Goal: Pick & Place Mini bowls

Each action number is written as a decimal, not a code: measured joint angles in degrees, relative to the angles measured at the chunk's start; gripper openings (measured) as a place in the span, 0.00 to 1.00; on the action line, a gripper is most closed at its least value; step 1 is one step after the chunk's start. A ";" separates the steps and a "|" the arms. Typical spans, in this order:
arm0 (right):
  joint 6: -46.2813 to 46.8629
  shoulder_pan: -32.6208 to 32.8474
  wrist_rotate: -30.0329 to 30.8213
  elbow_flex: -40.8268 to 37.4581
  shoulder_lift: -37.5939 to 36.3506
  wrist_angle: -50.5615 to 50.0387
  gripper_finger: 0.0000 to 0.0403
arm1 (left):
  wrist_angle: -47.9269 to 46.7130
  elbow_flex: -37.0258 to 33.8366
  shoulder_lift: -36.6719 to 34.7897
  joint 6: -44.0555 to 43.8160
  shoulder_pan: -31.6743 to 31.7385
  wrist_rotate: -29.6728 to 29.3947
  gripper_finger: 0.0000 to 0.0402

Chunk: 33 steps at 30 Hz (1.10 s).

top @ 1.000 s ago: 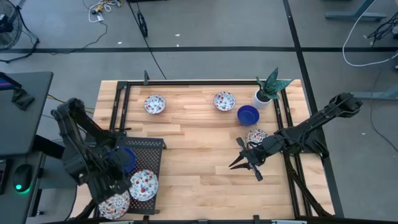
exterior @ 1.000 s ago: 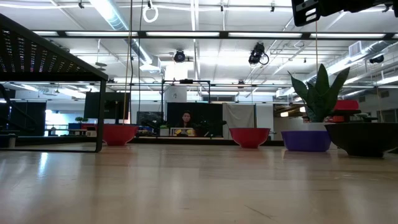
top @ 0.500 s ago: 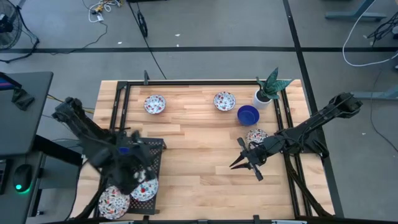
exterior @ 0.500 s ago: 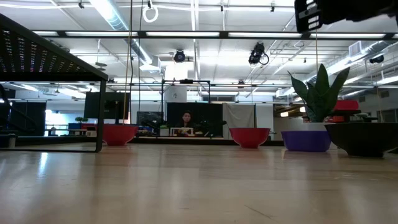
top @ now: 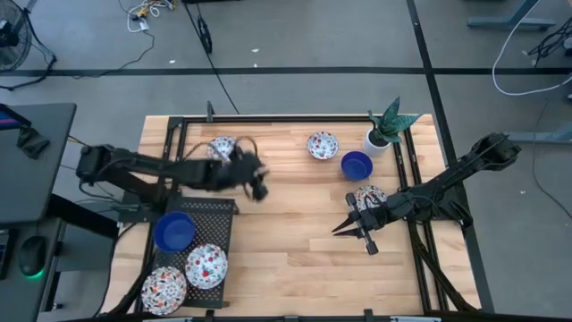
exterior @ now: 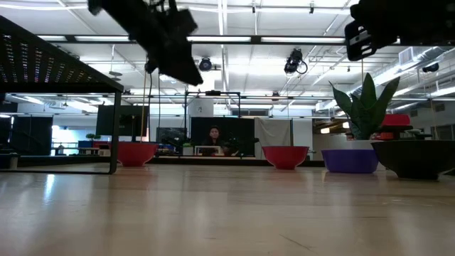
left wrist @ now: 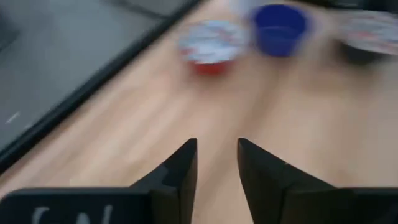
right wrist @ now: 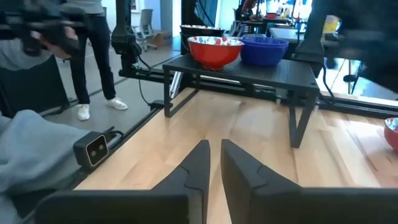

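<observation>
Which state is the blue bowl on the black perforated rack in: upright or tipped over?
Upright. In the high view the blue bowl shows its full round rim and open inside from above, sitting on the black rack beside two floral bowls.

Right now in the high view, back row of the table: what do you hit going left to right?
Floral bowl beside the left gripper → floral bowl → blue bowl → white plant pot at the right rail.

The left gripper (top: 259, 190) is extended out, slanted downward, jaws slightly parted and empty; the right gripper (top: 342, 228) is held high, jaws narrowly parted.
</observation>
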 joint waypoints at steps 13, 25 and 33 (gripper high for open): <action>1.54 0.00 1.94 -0.04 0.00 0.00 0.10 | -17.97 0.02 1.95 -8.96 21.29 9.41 0.53; 1.50 0.00 1.93 -0.07 0.02 0.29 0.10 | -17.93 0.04 10.12 -10.41 24.09 11.34 0.47; 1.33 0.00 1.93 -0.07 0.02 -0.02 0.10 | -19.07 0.04 10.64 -10.53 24.43 8.42 0.49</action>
